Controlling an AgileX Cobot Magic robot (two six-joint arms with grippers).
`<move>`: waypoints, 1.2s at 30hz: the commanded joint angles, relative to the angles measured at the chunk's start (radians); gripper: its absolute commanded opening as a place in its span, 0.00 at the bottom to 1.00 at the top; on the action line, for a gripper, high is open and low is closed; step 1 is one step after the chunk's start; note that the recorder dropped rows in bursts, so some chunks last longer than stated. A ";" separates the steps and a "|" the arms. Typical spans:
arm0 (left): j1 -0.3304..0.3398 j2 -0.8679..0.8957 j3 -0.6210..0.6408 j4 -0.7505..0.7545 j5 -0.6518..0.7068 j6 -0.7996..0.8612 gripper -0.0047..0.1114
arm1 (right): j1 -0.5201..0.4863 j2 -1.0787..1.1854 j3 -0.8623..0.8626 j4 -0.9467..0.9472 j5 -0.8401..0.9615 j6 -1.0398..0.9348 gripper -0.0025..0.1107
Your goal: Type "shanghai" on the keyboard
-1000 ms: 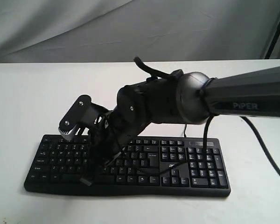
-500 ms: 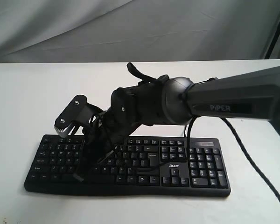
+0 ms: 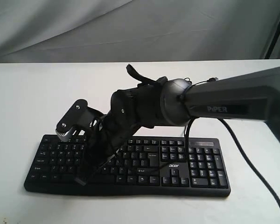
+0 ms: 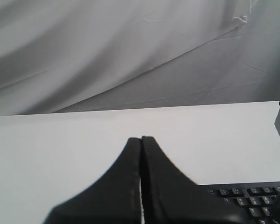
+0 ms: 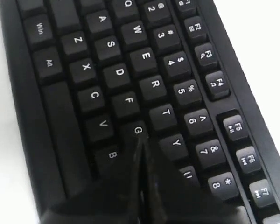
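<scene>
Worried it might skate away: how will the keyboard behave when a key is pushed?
Likely stays put: the keyboard lies wide and flat on the table. Looks rigid plastic, so probably won't flex under the right gripper.

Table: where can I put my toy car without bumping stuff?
The table is bare behind the keyboard up to the grey cloth, and left of it. It's crowded over the keyboard's left half, under the right arm and hand. A cable crosses the right side.

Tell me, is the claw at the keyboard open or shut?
Shut: the right claw has both fingers pressed together, no gap, tapering to one tip at the G key of the keyboard.
</scene>
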 commanded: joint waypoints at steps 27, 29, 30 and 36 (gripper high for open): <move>-0.006 -0.002 0.002 -0.002 -0.005 -0.003 0.04 | 0.050 0.258 -0.523 -0.016 0.271 -0.024 0.02; -0.006 -0.002 0.002 -0.002 -0.005 -0.003 0.04 | 0.057 0.266 -0.541 -0.018 0.276 -0.026 0.02; -0.006 -0.002 0.002 -0.002 -0.005 -0.003 0.04 | 0.057 0.266 -0.541 -0.020 0.274 -0.026 0.02; -0.006 -0.002 0.002 -0.002 -0.005 -0.003 0.04 | 0.060 0.269 -0.541 -0.008 0.264 -0.036 0.02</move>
